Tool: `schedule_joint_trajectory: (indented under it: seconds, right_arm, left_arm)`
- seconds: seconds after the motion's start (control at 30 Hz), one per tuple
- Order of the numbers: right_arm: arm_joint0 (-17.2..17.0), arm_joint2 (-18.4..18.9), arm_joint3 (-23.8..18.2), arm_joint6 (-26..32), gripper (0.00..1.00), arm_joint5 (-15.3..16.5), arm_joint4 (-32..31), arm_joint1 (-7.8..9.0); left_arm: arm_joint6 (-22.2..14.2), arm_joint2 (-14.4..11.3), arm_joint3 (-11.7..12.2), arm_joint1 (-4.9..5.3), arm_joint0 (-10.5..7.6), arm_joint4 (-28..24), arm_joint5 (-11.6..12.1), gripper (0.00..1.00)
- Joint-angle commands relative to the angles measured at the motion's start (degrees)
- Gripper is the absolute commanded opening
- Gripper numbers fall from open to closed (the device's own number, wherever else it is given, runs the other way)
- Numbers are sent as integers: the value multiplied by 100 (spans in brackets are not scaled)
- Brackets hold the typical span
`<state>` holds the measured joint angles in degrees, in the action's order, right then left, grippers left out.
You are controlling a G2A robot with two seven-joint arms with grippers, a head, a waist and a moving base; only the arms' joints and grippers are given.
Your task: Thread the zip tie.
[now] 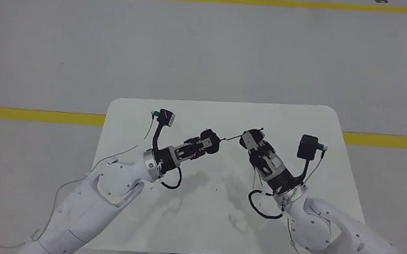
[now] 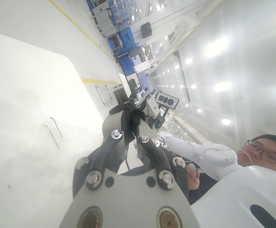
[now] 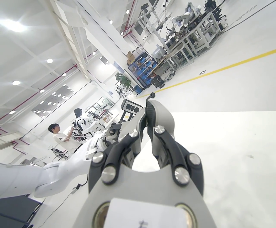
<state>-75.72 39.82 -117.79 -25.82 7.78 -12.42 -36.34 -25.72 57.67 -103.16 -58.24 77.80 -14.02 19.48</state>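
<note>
Above table | zip tie: thin black strip | spans left gripper, right gripper

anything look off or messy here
Mostly no. The left gripper has ragged black material bunched at its tip, which looks frayed; I can't tell what it is. A small dark speck lies on the table.
</note>
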Motion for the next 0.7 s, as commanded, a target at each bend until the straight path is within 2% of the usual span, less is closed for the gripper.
schedule_joint_trajectory:
  seconds: [0.0,0.67]
  right_arm:
    - [-50,60,-2,22,0,-2,-17,-28]
    - [-417,542,69,380,0,10,-192,-367]
  left_arm:
    - [0,0,0,0,0,0,0,0]
    - [0,0,0,0,0,0,0,0]
